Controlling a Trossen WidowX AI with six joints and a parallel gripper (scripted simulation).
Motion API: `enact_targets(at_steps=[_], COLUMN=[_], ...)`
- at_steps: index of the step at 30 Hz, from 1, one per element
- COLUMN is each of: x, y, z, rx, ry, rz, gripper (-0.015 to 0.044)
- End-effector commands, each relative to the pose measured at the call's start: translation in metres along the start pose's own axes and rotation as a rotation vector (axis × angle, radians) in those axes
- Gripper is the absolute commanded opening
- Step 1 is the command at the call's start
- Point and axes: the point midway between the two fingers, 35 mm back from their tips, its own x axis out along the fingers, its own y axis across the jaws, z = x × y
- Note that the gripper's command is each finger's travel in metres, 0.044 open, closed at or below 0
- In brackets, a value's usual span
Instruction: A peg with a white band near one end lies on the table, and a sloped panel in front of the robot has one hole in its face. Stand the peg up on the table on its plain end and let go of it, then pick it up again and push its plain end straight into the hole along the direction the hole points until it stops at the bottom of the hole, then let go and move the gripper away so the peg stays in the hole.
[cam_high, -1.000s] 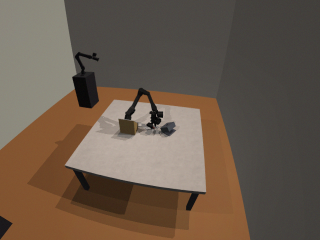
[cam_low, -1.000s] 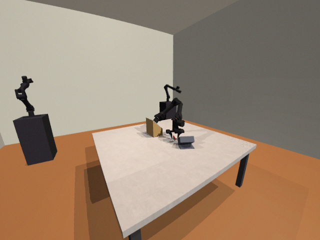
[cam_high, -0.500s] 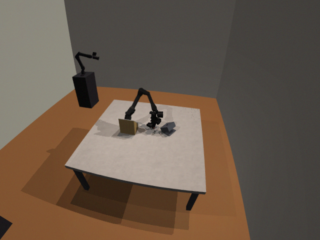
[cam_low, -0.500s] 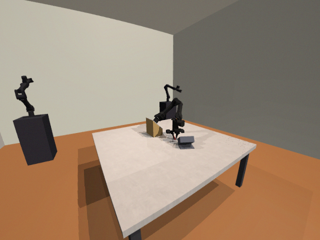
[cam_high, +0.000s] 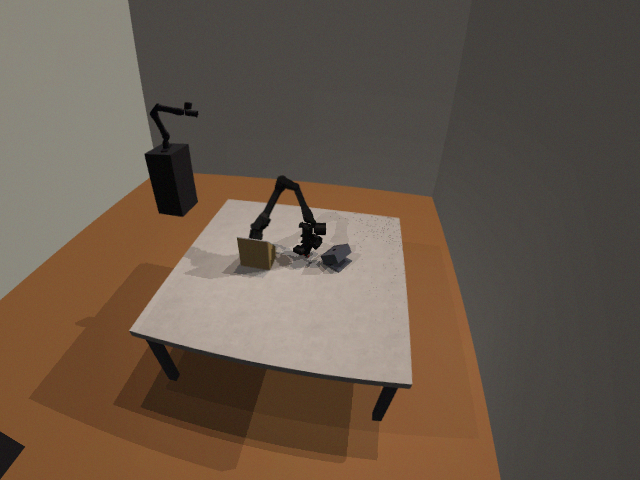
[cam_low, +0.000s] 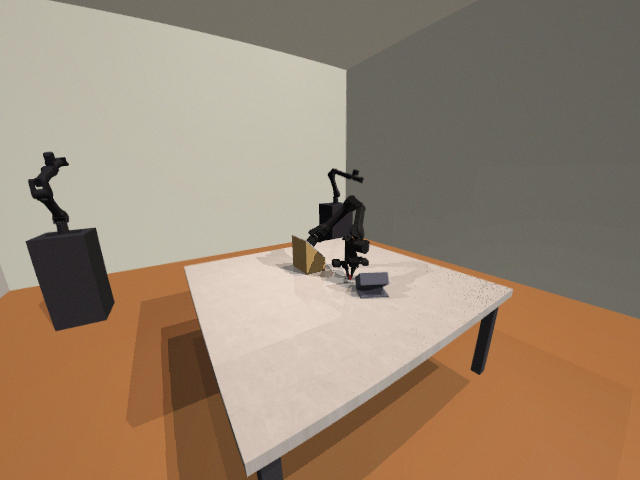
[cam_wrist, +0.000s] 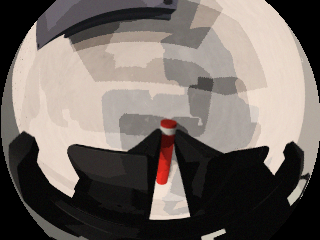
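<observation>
The red peg (cam_wrist: 163, 167) (cam_low: 349, 277) is between the fingertips, its white-banded end farther from the gripper's body in the wrist view and its plain end nearer. My gripper (cam_wrist: 169, 136) (cam_low: 349, 276) (cam_high: 305, 253) is shut on the peg near the banded end, low at the table (cam_high: 289, 320) (cam_low: 289, 330). Whether the peg touches the table cannot be told. The dark grey sloped panel (cam_high: 336, 254) (cam_low: 372, 280) (cam_wrist: 100, 15) stands beside the gripper. A small dark hole (cam_wrist: 168, 2) shows in its face at the top of the wrist view.
A tan wedge-shaped block (cam_high: 255, 253) (cam_low: 305, 256) stands on the table near the arm's base, on the other side of the gripper from the panel. Other arms on dark pedestals (cam_high: 171, 178) (cam_low: 72, 279) stand away from the table.
</observation>
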Motion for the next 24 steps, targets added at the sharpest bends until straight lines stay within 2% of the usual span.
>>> enact_targets(at_steps=[1, 24], x=[-0.002, -0.014], y=[0.0, 0.0], z=[-0.001, -0.01], rx=[0.0, 0.001], ry=[-0.027, -0.227], rz=[-0.002, -0.003], gripper=[0.0051, 0.0051])
